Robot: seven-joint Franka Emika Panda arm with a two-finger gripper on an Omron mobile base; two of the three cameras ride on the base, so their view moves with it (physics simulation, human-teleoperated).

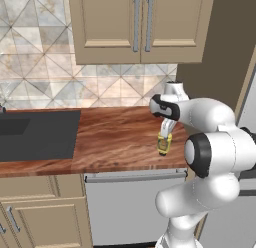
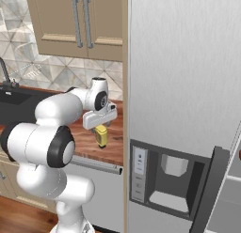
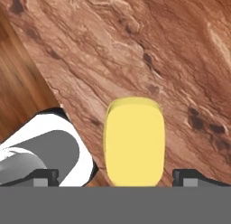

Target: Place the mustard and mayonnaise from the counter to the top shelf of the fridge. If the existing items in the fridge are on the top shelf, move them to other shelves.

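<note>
Reddish wood-grain counter (image 1: 115, 137) carrying the mustard (image 1: 164, 144): pincer (image 3: 134, 175) standing wide astride the bottle, needing lowering squarely before closing on its sides.

Lighting is even and diffuse across all three rendered views, with no single source evident. The counter (image 1: 115, 137) is uniformly lit and free of glare, and cast shadows on it are very faint. The arm's white shells carry soft grey shading on their undersides. The fridge (image 2: 183, 72) door reads flat pale grey without reflections. Edges are slightly soft in places, without lens distortion. In the hand view the mustard (image 3: 134, 139) base is evenly bright with slightly soft edges.
</note>
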